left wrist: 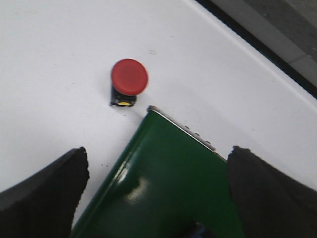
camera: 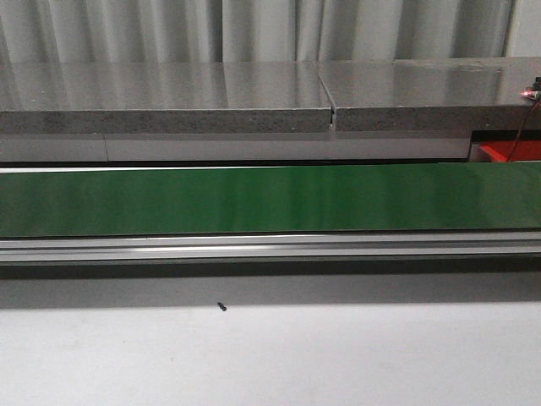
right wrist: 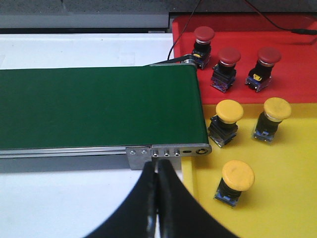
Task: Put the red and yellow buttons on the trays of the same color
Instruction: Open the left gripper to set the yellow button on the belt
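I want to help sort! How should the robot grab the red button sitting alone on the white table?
Grip the red button by its dark square base, just under the round cap, coming down from above. It stands upright with bare table all around, and the left tool is already open. The flat base sides should slip less than the domed cap.

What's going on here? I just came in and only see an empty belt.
A two-arm robot is sorting buttons by color beside a green conveyor belt. Three red buttons already sit on the red tray and three yellow ones on the yellow tray. One red button stands on the white table by the belt's end, below the open left gripper. The right gripper is shut and empty, at the belt's other end.
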Controlling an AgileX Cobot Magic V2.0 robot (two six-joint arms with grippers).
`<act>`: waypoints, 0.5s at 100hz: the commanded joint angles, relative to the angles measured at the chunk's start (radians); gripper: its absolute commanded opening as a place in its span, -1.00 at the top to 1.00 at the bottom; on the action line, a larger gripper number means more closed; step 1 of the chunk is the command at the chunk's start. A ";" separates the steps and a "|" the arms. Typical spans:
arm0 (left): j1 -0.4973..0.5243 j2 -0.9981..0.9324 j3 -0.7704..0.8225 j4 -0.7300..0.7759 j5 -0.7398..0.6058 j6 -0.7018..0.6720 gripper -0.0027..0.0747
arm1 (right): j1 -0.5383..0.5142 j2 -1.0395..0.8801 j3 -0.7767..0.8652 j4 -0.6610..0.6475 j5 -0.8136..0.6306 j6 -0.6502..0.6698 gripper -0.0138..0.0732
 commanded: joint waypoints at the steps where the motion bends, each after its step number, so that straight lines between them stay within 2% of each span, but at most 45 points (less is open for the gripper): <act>1: 0.033 0.012 -0.059 -0.042 -0.011 -0.034 -0.53 | 0.002 0.003 -0.023 -0.011 -0.067 -0.001 0.84; 18: 0.042 0.112 -0.133 -0.125 -0.003 -0.036 -0.53 | 0.002 0.003 -0.023 -0.011 -0.067 -0.001 0.84; 50: 0.036 0.304 -0.241 -0.142 -0.005 -0.075 -0.53 | 0.002 0.003 -0.023 -0.011 -0.067 -0.001 0.84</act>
